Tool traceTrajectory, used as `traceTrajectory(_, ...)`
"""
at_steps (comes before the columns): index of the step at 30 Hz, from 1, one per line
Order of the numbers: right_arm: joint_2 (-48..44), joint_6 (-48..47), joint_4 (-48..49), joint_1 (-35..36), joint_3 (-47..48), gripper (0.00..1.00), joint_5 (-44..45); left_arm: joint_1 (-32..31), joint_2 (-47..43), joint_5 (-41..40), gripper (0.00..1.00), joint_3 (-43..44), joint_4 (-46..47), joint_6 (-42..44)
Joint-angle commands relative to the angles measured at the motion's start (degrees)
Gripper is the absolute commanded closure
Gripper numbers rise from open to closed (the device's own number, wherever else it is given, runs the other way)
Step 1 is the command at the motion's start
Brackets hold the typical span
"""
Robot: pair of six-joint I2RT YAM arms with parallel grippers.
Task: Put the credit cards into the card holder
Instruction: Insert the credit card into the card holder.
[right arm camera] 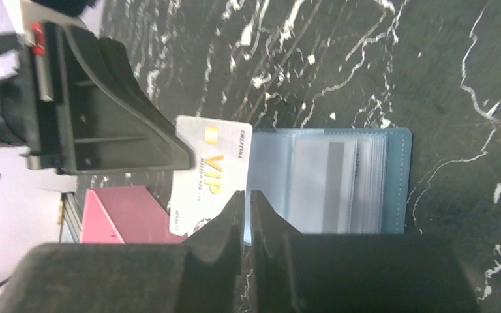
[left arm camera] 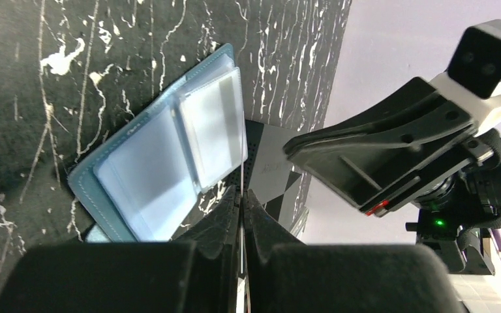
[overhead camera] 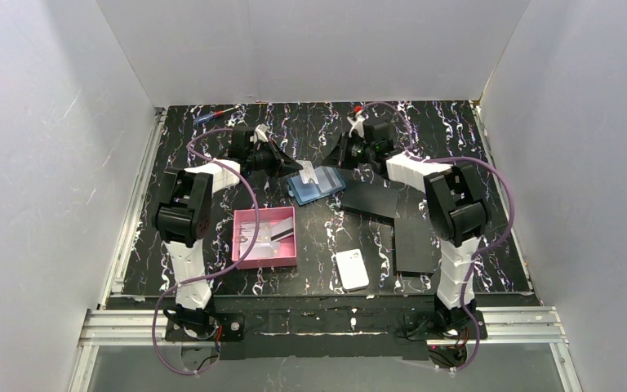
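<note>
If driven in skewed: probable snag of credit card (right arm camera: 218,176) on sleeve lip, or slip. Pinched edge-on in clamped left tool (left arm camera: 241,192), 9 o'clock of opened card holder (right arm camera: 365,182) on surface (right arm camera: 430,65), right wrist view. Right tool (right arm camera: 246,195) at holder's near edge; jaws nearly shut. Unpinned, liable to slide.

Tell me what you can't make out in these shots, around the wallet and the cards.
- Card face: edge-on in the left wrist view, clamped in the left gripper.
- Right gripper: its own fingers hide, in the right wrist view, whether it pinches the wallet.
- Spare cards in the tray: too small in the top view to count.
</note>
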Motion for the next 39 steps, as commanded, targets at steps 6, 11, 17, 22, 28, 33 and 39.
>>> traceTrajectory(6, 5.99, -8.65, -5.13, 0.49, 3.73, 0.99, 0.13, 0.14, 2.6, 1.41, 1.0, 2.58, -1.84, 4.06)
traceTrajectory(11, 7.19, -9.55, -5.16, 0.49, 3.26, 0.99, 1.49, 0.17, 4.57, 3.15, 1.0, 3.04, -1.84, 4.23)
traceTrajectory(17, 7.3, -10.08, -6.32, 0.41, 2.5, 0.99, 3.79, 0.15, 6.33, 3.85, 1.0, 3.05, -1.85, 3.95)
traceTrajectory(22, 7.38, -9.71, -5.99, 0.31, 2.08, 0.99, 3.82, 0.12, 6.87, 4.24, 1.0, 3.09, -1.84, 3.42)
traceTrajectory(28, 7.47, -9.68, -5.89, 0.31, 1.94, 0.99, 3.64, 0.16, 7.41, 5.12, 1.0, 2.92, -1.31, 2.57)
traceTrajectory(33, 7.64, -9.38, -5.68, 0.31, 1.99, 0.99, 3.25, 0.12, 8.32, 6.54, 1.0, 2.9, 0.78, 0.68)
traceTrajectory(39, 7.56, -9.13, -5.79, 0.31, 2.02, 0.99, 3.13, 0.13, 10.22, 7.43, 1.0, 2.66, 2.65, -2.05)
